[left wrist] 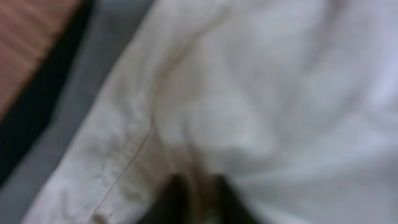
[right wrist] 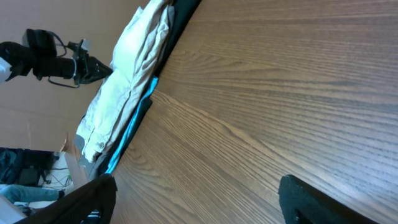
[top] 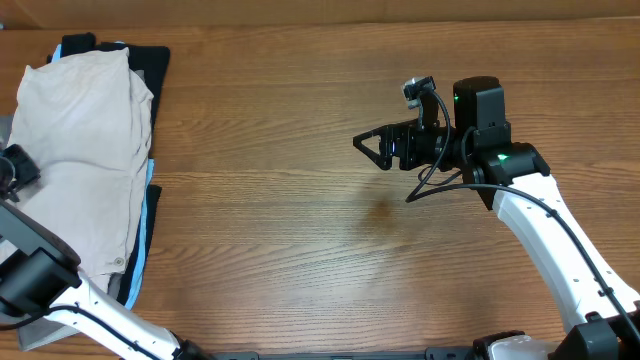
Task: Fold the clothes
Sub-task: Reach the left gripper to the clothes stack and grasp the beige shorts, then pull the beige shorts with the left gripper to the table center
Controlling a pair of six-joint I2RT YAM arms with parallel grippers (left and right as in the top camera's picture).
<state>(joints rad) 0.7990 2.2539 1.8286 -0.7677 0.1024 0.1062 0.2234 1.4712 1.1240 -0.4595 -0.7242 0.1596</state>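
We are looking at a robotics lab: a left arm (top: 100,308) and a right arm (top: 540,222), white and black, are hanging over a plain wood-grain tabletop (top: 300,230), a camera (top: 418,90) and a loose cable (top: 430,181) are riding on the right one, and dim shapes (right wrist: 25,177) past the edge may be cabling and gear.

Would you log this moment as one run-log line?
left gripper pinching beige shorts | right gripper open over table | shorts atop black garment

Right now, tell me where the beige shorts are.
In the overhead view the beige shorts lie at the left end of the table, on top of a black garment and a light-blue garment.
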